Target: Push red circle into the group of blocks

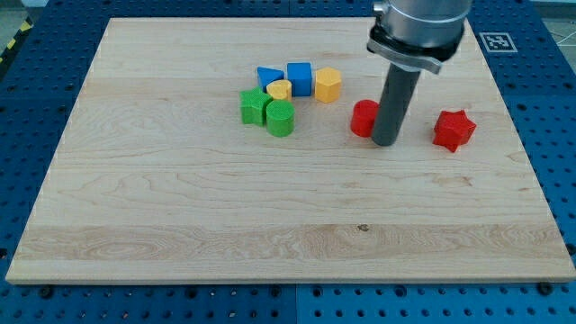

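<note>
Midway across the table point(180, 207), nearer its far edge, my tip point(387, 142) stands touching or just beside the right flank of the red circle point(364, 118), partly hiding it. No gripper is fitted to this arm: it ends in a plain dark rod, so nothing opens, closes or pinches.

To the circle's left, a short gap away, sits the group: a yellow hexagon point(328, 85) nearest, a blue cube point(300, 78), a blue triangle point(268, 77), a yellow heart point(279, 89), a green block point(254, 105) of star-like outline and a green circle point(280, 118). A red star point(454, 130) lies alone toward the right edge, well apart from the rest.

By the look of it, the red circle is a small, light, rigid block that should slide readily on the smooth wood. Being round, it has no flat face to square against, so it will likely roll off the rod and slip sideways if the contact is off its centre line. The best place to bear on it appears to be the middle of its right side, directly opposite the group, which is about where the tip stands. A straight push toward the left edge should carry it to the hexagon and green circle; those blocks look just as light and may scatter if struck hard.
</note>
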Available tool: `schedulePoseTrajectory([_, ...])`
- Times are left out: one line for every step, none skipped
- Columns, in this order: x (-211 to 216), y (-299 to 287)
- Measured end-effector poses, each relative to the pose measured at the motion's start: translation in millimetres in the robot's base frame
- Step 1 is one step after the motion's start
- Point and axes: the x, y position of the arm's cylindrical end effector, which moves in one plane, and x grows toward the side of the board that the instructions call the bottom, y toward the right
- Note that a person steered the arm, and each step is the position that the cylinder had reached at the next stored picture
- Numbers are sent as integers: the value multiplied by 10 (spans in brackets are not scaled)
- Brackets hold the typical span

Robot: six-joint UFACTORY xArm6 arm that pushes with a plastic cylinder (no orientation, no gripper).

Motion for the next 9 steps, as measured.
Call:
schedulePoseTrajectory([-16, 329])
schedulePoseTrajectory([-183, 621])
schedulePoseTrajectory([-215, 397])
schedulePoseTrajectory([-215, 0])
schedulePoseTrajectory([-215, -380])
schedulePoseTrajectory([-215, -720])
schedulePoseTrajectory([-215, -832])
schedulePoseTrajectory([-75, -260])
schedulePoseTrajectory([273, 61])
